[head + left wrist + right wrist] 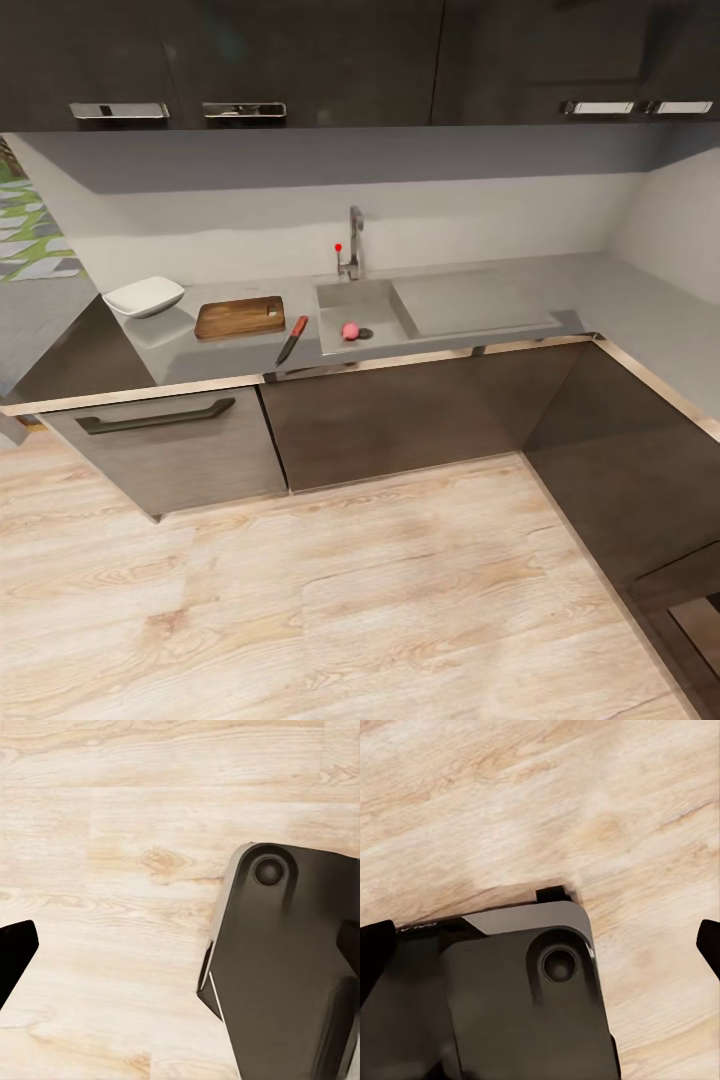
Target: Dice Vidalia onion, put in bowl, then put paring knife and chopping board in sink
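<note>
Head view is looking down over a pale wooden floor (330, 610) toward the cabinets (170, 450) with a bar handle and the glossy grey countertop (640, 310) above them. Nearest the counter's front edge, the paring knife (292, 339) is lying flat with its long axis running diagonally — dark blade pointing toward the front edge and left, reddish handle toward the sink (440, 305). Just beyond it, the chopping board (240, 317) is lying with its long side along the counter, slot hole at the end nearer the sink. The Vidalia onion (350, 330) is sitting in the basin beside the round drain. Farther left, the white bowl (145, 296) is resting apart from the board. At the back, the faucet (354, 243) is standing upright by the wall.

In the wrist views, each gripper is hanging over the floor above the robot's dark base (292, 967) — only dark finger edges (15, 952) are showing at the frame sides, well apart, nothing between them.
</note>
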You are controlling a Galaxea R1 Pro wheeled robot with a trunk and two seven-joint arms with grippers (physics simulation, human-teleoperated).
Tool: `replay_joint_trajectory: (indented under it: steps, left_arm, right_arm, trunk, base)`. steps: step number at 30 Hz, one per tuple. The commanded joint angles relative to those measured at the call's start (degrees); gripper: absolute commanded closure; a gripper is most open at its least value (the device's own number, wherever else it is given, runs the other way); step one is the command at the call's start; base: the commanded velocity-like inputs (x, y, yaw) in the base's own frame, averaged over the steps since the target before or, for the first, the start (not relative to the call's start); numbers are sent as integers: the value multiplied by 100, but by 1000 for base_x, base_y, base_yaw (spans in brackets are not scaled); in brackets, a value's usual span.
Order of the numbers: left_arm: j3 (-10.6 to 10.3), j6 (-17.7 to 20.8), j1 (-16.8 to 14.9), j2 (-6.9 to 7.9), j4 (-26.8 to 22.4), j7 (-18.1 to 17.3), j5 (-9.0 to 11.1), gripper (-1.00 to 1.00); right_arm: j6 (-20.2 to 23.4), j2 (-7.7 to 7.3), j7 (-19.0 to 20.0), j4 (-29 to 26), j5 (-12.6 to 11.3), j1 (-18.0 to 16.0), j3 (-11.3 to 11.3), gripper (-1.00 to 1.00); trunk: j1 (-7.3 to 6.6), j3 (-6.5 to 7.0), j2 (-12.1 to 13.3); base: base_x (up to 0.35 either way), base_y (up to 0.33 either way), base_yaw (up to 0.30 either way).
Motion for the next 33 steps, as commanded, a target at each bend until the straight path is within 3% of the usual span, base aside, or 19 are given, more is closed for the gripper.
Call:
replay_joint_trajectory:
  steps: [1, 14, 23, 33]
  left_arm:
    - [-47, -11, 0, 9, -10, 53, 30, -100]
    - [-47, -9, 0, 1, 34, 53, 30, -100]
    - [-47, -10, 0, -1, 54, 50, 30, -100]
    - [-47, -3, 0, -9, 46, 49, 30, -100]
  right_arm:
    - [-25, -2, 9, 7, -29, -3, -29, -100]
    - [-34, 42, 41, -3, -41, -3, -31, -100]
    - [-197, -25, 47, -117, -33, -3, -63, -100]
    - [-500, -165, 36, -1834, -4, -3, -42, -100]
  trunk:
    - [3, -8, -10]
    - [3, -8, -10]
    - [3, -8, -10]
    - [3, -8, -10]
  base:
    - [0, 0, 0]
    - [0, 0, 0]
    - [0, 0, 0]
    - [0, 0, 0]
